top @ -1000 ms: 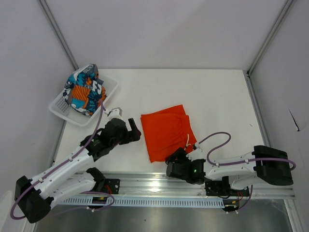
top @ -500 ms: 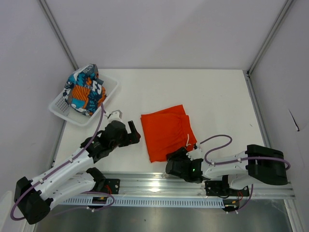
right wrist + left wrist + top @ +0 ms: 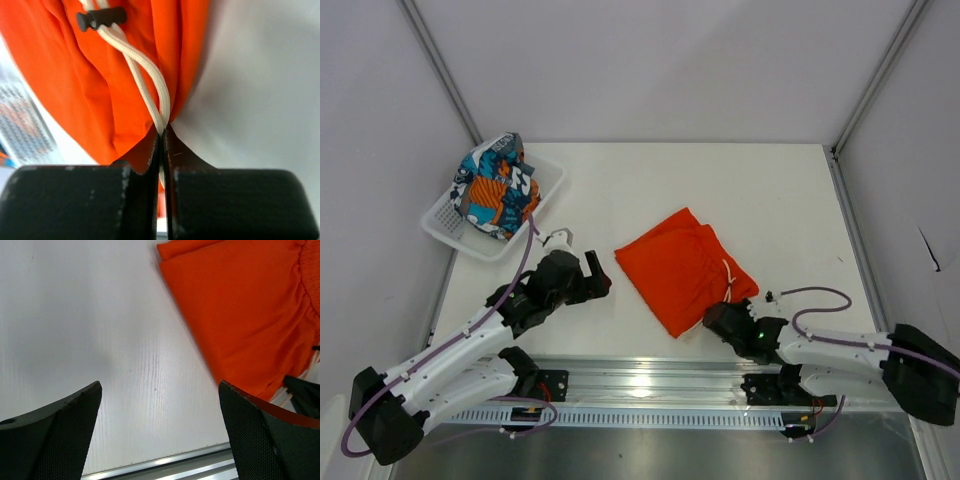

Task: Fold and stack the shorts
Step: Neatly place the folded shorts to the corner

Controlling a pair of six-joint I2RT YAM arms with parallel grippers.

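The plain orange shorts (image 3: 685, 265) lie folded and skewed on the table's near middle, also seen in the left wrist view (image 3: 240, 310). My right gripper (image 3: 720, 318) is at their near corner. In the right wrist view it (image 3: 163, 132) is shut on the white drawstring (image 3: 145, 85) and a pinch of orange fabric (image 3: 90, 85). My left gripper (image 3: 603, 270) hovers just left of the shorts, open and holding nothing (image 3: 160, 386). The patterned shorts (image 3: 495, 185) sit bunched in the white basket (image 3: 445, 225) at the far left.
A metal rail (image 3: 650, 375) runs along the table's near edge, just on the near side of the right gripper. White walls with metal posts close in the table on three sides. A black cord lock (image 3: 100, 17) sits on the drawstring.
My right gripper closed on the orange shorts' drawstring corner and moved right. The shorts swung and shifted right with it. The left arm barely moved.
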